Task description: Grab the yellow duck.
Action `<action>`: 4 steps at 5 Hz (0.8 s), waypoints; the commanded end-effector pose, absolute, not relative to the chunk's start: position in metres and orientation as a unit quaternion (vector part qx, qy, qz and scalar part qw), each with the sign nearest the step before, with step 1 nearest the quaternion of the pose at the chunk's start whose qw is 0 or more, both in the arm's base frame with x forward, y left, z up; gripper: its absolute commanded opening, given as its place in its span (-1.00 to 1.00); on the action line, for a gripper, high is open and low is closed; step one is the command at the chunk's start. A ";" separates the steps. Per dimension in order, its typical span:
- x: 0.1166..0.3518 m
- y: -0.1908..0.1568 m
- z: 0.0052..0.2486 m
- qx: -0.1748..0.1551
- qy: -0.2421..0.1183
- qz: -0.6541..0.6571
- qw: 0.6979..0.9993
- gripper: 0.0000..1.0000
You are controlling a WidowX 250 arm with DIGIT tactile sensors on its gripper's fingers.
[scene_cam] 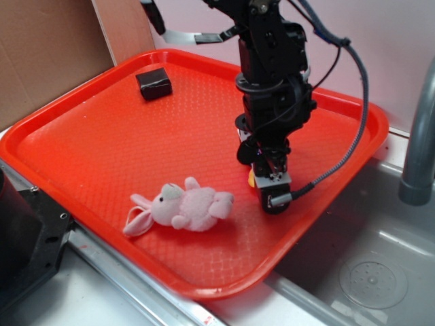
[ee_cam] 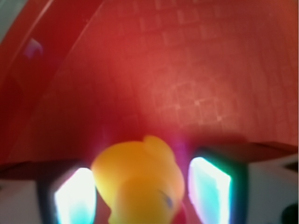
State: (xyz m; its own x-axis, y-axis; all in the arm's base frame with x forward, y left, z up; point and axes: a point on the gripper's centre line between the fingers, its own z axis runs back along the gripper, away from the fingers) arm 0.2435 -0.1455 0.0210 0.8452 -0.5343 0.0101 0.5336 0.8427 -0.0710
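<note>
The yellow duck [ee_cam: 140, 186] fills the bottom of the wrist view, glossy and rounded, blurred by closeness, with a hint of red under it. It sits between the two gripper fingers [ee_cam: 210, 191], whose pads glow pale and bright; each pad is just beside the duck, but the blur hides whether they press on it. In the exterior view only a sliver of the yellow duck [scene_cam: 251, 178] shows at the gripper [scene_cam: 270, 182], low on the red tray [scene_cam: 81, 142], toward its right side. The tray is plastic with a fine waffle-grid texture and a raised, rounded rim. A soft pink plush bunny [scene_cam: 182, 208] lies on its side just left of the gripper, apart from it. A small black block [scene_cam: 154, 83] rests at the far corner. No writing can be read anywhere.
</note>
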 end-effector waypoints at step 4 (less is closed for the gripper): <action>0.229 -0.022 0.145 0.012 -0.034 0.050 0.998 -1.00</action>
